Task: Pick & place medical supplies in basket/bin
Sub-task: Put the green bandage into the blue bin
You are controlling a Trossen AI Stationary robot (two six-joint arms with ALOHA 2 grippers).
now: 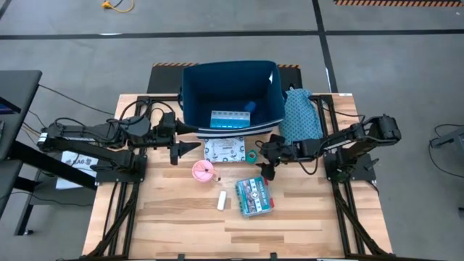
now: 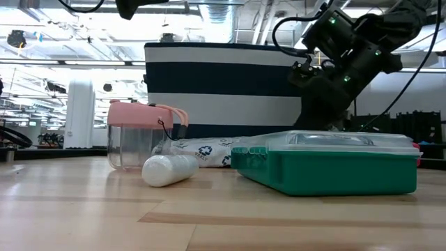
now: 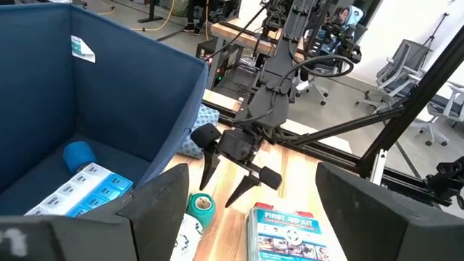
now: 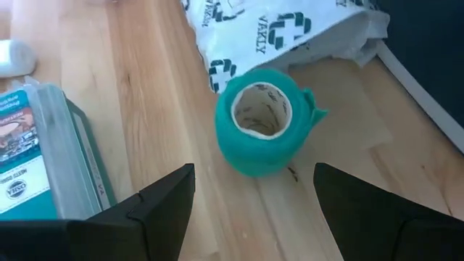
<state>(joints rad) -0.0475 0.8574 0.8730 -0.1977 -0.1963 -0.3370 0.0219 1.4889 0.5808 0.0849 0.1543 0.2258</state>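
Hovering right hand, fingers apart, over fuzzy green roll on wood-grain table; left hand apart.

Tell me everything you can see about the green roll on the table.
The green roll of stretchy wrap stands on end on the wooden table, its pale cardboard core facing up and a loose tail sticking out. It sits beside the white printed packet, near the navy bin. The right tool, open, hovers just over it without touching.

Right end effector lowered toward the table, fingers spread, left end effector raised, fingers open
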